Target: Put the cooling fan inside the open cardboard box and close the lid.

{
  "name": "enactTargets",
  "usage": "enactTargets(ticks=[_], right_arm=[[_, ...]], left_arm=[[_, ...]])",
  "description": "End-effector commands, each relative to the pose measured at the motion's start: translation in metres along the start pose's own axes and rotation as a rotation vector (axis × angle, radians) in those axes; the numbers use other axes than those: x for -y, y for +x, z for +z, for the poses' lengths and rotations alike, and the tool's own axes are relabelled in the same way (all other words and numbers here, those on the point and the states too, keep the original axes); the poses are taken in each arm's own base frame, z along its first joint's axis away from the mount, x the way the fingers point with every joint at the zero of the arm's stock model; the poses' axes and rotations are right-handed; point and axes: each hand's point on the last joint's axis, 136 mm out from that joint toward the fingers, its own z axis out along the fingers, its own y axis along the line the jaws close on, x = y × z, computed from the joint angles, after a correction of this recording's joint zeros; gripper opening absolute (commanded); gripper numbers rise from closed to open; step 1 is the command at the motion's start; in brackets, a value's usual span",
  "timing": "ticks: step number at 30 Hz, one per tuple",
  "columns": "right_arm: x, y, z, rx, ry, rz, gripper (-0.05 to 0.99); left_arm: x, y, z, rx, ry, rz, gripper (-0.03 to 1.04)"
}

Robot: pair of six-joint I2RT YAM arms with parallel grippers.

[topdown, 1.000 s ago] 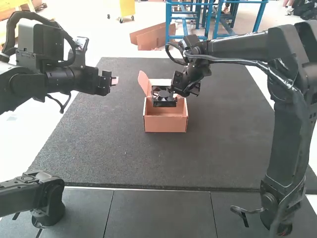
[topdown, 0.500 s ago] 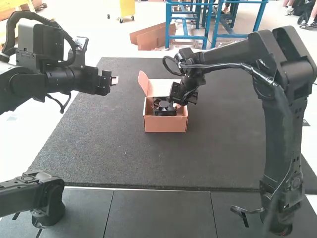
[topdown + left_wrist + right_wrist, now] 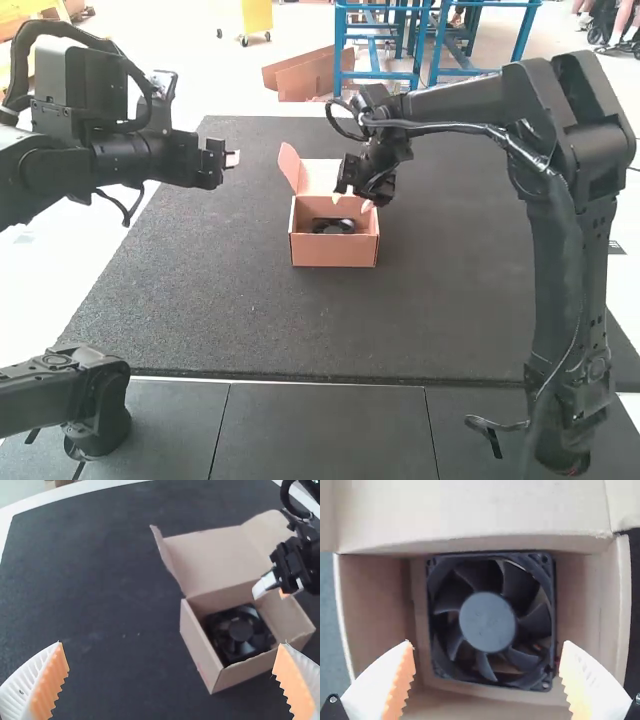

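Cardboard box (image 3: 334, 246) of plain brown board, square in plan, stands near the middle of a black, grainy mat (image 3: 200, 290) on the desk (image 3: 35, 270). Its lid (image 3: 294, 170) stands raised at the far side, with a side flap angled out to the left. The cooling fan (image 3: 331, 225), black and square-framed, lies flat inside the box. The right end effector (image 3: 355, 200) hangs just above the box opening, fingers pointing down. The left end effector (image 3: 228, 160) is held level above the mat, well apart from the box on its left side.

Left wrist view: the white, ribbed fingers (image 3: 42, 687) with orange pads are spread wide, holding nothing. The fan's round hub and curved blades show within the box walls. The right end effector is above the far rim, beside the upright lid.

Right wrist view: the fingers (image 3: 387, 682) are spread wide and grip nothing; seen from directly above, they stand to either side of the fan. The fan rests on the box floor, its frame close to the smooth cardboard walls, with mounting holes at its corners.
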Motion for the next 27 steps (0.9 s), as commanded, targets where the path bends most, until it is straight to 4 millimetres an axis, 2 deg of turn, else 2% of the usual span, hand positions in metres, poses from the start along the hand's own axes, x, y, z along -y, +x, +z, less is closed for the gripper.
enactTargets(ticks=[1,3,5,7,10,18,20,27], right_arm=[[-0.043,-0.040,-0.056,0.114,-0.144,-0.069,0.72],[-0.053,-0.053,-0.077,0.157,-0.173,-0.101,0.78],[-0.056,-0.057,-0.093,0.171,-0.174,-0.162,0.85],[-0.052,-0.056,-0.101,0.169,-0.142,-0.207,0.89],[-0.042,-0.049,-0.114,0.166,-0.090,-0.290,0.89],[0.007,-0.055,-0.143,0.317,0.061,-0.388,0.90],[0.013,-0.052,-0.149,0.351,0.064,-0.380,0.90],[0.042,-0.044,-0.159,0.462,0.085,-0.372,0.90]], left_arm=[[0.001,0.004,0.006,-0.046,0.003,-0.010,0.97],[0.001,0.009,0.010,-0.086,0.002,-0.012,0.97],[0.001,0.006,0.014,-0.087,0.002,-0.012,0.97],[0.000,0.003,0.018,-0.087,-0.003,-0.015,0.97],[-0.006,0.003,0.026,-0.109,-0.028,-0.040,0.97],[-0.037,0.000,0.049,-0.122,-0.131,-0.090,0.97],[-0.043,0.000,0.057,-0.127,-0.146,-0.103,0.97],[-0.049,-0.001,0.085,-0.133,-0.161,-0.117,0.97]])
